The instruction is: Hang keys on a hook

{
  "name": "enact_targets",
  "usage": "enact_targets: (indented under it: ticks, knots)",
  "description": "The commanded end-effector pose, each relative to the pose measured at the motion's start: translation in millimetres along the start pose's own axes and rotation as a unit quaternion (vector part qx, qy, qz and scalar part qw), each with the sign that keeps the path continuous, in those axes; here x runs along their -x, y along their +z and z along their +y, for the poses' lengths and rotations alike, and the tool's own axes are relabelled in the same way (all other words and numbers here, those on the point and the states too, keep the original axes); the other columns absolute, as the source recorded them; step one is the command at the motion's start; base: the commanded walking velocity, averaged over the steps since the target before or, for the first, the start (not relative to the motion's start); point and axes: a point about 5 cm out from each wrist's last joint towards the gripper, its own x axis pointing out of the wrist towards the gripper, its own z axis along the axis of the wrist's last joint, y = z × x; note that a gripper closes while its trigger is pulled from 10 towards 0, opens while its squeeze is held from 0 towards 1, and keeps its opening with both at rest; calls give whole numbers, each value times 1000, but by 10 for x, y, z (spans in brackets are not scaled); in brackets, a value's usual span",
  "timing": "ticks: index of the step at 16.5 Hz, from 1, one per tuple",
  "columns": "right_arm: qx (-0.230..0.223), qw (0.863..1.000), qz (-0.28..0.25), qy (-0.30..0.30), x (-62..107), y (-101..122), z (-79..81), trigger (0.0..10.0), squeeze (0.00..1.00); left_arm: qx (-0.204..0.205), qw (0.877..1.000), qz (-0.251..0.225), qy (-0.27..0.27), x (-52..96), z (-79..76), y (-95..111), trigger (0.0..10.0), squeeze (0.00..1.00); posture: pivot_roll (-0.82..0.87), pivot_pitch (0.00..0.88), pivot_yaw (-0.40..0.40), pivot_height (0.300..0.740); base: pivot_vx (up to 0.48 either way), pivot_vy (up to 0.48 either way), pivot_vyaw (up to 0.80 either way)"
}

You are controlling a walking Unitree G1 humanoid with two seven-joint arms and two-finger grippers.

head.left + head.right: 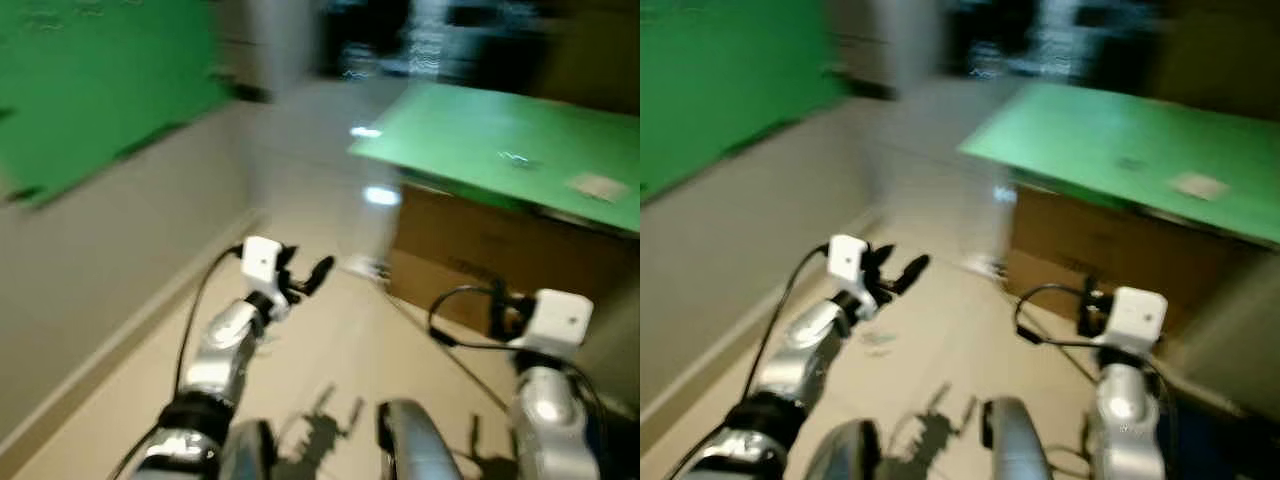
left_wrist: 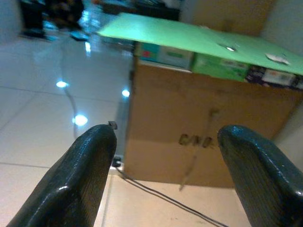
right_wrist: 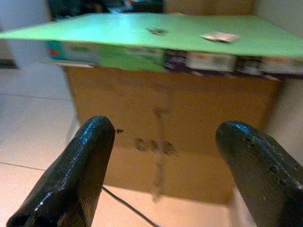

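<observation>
Both open end effectors [image 3: 161, 175] face keys [image 3: 157, 31] atop board [image 3: 118, 28].

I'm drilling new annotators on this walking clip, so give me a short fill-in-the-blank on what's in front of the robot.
1. The board lying on top of the cardboard box is ____ in colour.
2. The fingers of the left gripper stand ____, with nothing between them.
3. A thin black ____ runs across the tiled floor at the foot of the box.
4. The right gripper points toward the cardboard ____.

Missing words: green; open; cable; box
</observation>
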Motion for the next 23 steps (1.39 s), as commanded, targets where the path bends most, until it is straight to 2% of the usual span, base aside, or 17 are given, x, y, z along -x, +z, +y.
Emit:
enact_targets:
  ticks: [1,2,3,4,5,7,8,11,12,14,21,23]
  knots:
    - [6,1000,-15,-1,-15,66,8,10000,0,-5,1000,-4,24,-14,21,11,10000,0,-169,0,96,613,0,0,-788]
    - [9,1000,-14,-2,-13,61,4,10000,0,0,1000,-6,29,-13,22,8,10000,0,-169,0,97,613,0,0,-788]
    - [14,1000,-17,-6,-9,61,-3,10000,0,9,998,-17,59,-6,51,18,10000,0,-170,0,100,613,0,0,-781]
    - [21,999,-25,-8,-4,77,-10,10000,0,-6,989,-37,140,25,143,69,10000,0,-175,0,103,613,0,0,0]
    - [14,999,-32,-14,3,91,-30,10000,0,-24,987,-57,145,37,120,116,10000,0,-177,0,103,613,0,0,0]
    - [-2,999,-31,-23,12,82,-64,10000,0,-21,986,-47,161,60,183,104,10000,0,-176,0,102,613,0,0,0]
    - [-1,999,-30,-22,9,76,-69,10000,0,-16,986,-58,155,66,195,128,10000,1000,-175,0,101,613,0,0,0]
    - [6,999,-36,-7,-20,82,-14,10000,0,-30,989,-68,125,-41,60,205,10000,1000,-172,0,96,613,0,0,0]
    - [11,999,-36,-3,-21,83,5,10000,0,-27,990,-58,122,-61,52,202,10000,0,-172,0,95,613,0,0,0]
    - [12,999,-40,-1,-14,94,7,10000,0,-30,990,-78,116,-62,45,264,10000,0,-173,0,96,618,240,0,0]
    - [17,998,-52,5,21,127,-38,10000,0,-23,993,-77,83,-80,-57,231,10000,0,-187,0,98,681,480,0,0]
    - [18,998,-53,9,17,131,-37,10000,0,0,993,-75,87,-94,-58,221,10000,0,-188,0,99,700,480,0,0]
